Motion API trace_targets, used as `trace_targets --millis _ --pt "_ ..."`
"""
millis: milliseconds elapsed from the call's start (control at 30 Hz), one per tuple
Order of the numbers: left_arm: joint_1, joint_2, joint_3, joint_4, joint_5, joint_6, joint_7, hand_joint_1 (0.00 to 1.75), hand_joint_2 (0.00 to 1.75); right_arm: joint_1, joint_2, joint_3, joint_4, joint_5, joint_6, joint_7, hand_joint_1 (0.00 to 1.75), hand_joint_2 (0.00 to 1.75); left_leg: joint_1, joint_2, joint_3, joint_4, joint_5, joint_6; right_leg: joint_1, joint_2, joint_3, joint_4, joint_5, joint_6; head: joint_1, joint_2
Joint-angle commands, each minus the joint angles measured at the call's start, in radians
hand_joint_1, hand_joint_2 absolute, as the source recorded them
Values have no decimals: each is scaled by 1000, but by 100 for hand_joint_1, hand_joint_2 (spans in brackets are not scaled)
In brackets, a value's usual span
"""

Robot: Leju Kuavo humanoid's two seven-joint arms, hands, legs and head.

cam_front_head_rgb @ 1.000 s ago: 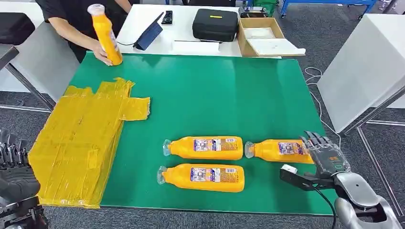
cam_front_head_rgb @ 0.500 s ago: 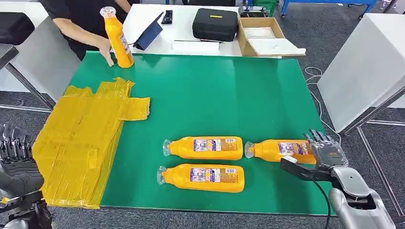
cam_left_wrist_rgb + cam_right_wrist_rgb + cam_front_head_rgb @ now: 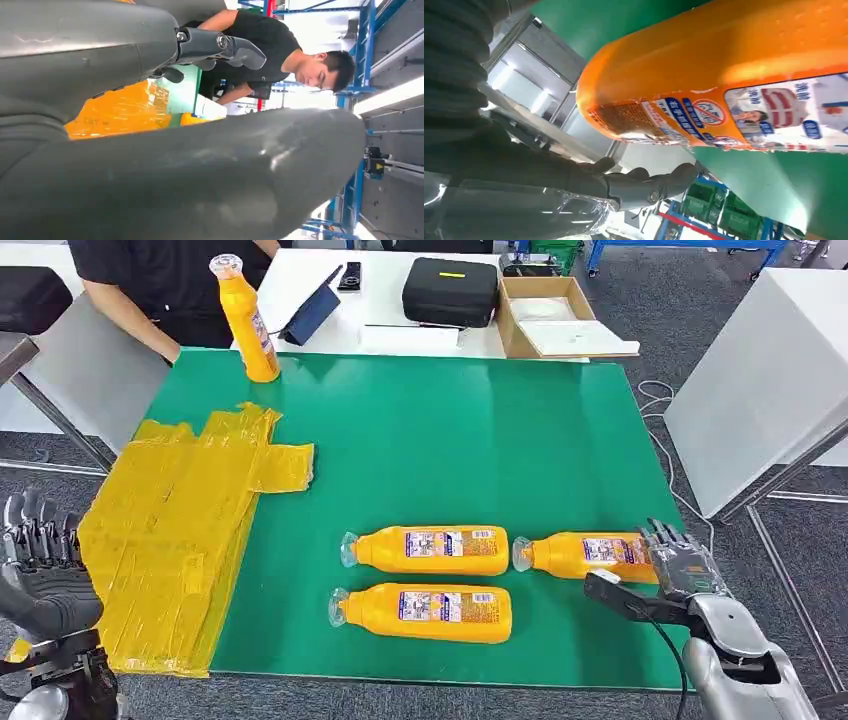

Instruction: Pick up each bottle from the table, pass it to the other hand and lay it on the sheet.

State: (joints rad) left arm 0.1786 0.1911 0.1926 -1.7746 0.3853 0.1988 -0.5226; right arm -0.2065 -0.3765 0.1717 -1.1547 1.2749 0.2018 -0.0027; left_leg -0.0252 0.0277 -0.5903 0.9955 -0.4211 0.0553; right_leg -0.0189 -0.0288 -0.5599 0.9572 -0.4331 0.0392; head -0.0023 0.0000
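Three orange bottles lie on the green mat point(image 3: 520, 440): one in the middle point(image 3: 433, 550), one nearer the front point(image 3: 425, 612), one to the right point(image 3: 580, 554). My right hand point(image 3: 668, 575) is at the base of the right bottle point(image 3: 724, 85), fingers point(image 3: 649, 187) spread beside it and thumb apart, holding nothing. A fourth bottle point(image 3: 248, 320) stands upright at the far left corner. The yellow sheet point(image 3: 170, 530) covers the left side. My left hand point(image 3: 40, 570) hovers open off the front left corner, fingers point(image 3: 220, 47) up, with the yellow sheet point(image 3: 120, 107) beyond them.
A person in black point(image 3: 150, 280) stands behind the far left corner, also seen as a person point(image 3: 265, 45) past my left hand. On the white table behind are a black case point(image 3: 450, 290), a cardboard box point(image 3: 555, 315) and a tablet point(image 3: 312, 310). A white table point(image 3: 770, 380) stands to the right.
The person stood the fourth bottle upright at the far left, let go and drew the hand back. My right hand crept closer to the right bottle's base. My left hand rose slightly.
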Motion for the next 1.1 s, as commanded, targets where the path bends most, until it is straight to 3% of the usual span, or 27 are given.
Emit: trace_targets --millis 33,267,567,767,1100 --pt "-56 11 -66 85 2 3 -1 0 0 -98 52 24 143 26 5 5 0 175 2 -2 5 -1 -1 -9 1 5 4 -1 0 -5 0 0" --pt "-64 19 -65 93 5 0 -3 0 0 -122 45 39 184 24 -12 -8 0 175 1 -1 2 -1 0 -4 1 2 2 -1 0 -2 0 0" --pt "-47 39 -36 80 30 8 -11 0 0 -205 107 99 291 33 -30 -13 0 175 2 2 3 -1 -1 -6 1 7 3 -1 1 -3 0 0" --pt "-50 46 -43 97 51 9 -11 0 0 -311 124 162 450 47 -42 -11 0 175 1 3 3 -1 -1 -5 1 7 2 0 1 -3 0 0" --pt "-89 43 -66 112 49 12 -10 0 0 -330 144 174 513 34 -51 -27 0 175 1 0 2 -1 0 -3 1 2 2 0 0 -2 0 0"
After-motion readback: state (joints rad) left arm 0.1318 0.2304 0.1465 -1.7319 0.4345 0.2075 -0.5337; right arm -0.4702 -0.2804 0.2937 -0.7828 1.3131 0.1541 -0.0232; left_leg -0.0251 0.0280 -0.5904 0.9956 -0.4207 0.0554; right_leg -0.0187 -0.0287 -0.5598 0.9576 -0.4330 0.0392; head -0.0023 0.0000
